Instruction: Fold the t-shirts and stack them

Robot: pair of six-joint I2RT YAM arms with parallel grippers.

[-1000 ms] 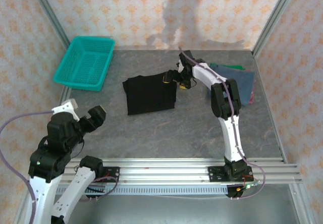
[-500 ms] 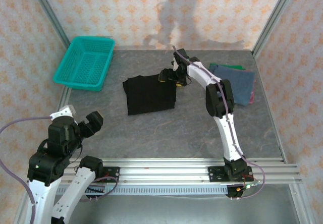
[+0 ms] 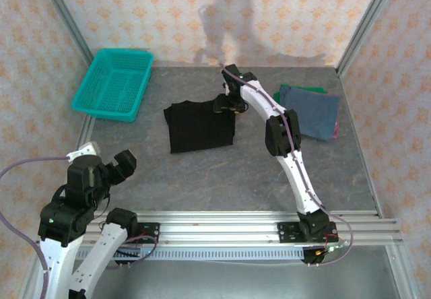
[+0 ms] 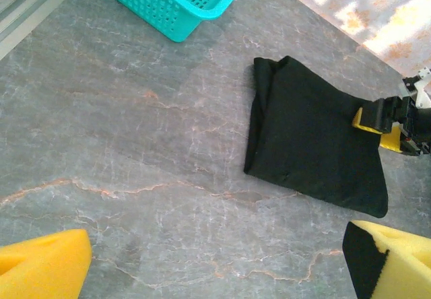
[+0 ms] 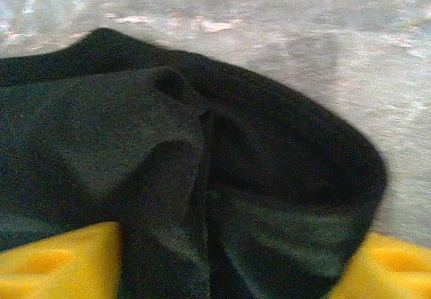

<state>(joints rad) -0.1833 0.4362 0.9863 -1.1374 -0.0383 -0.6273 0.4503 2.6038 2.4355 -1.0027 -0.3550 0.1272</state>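
Reaching further left than a second ago, the right gripper (image 3: 225, 104) now straddles the far right corner of the black t-shirt (image 3: 201, 127). Its jaws are narrowing with cloth bunched between the pads (image 5: 54, 258), and I cannot tell whether they have bitten yet. That shirt lies mid-table, long side left to right. The folded stack (image 3: 313, 110) sits well off to its right, on this arm's side. The left gripper (image 3: 106, 161) hangs wide open, well back. The teal basket (image 3: 114, 83) holds no shirts.
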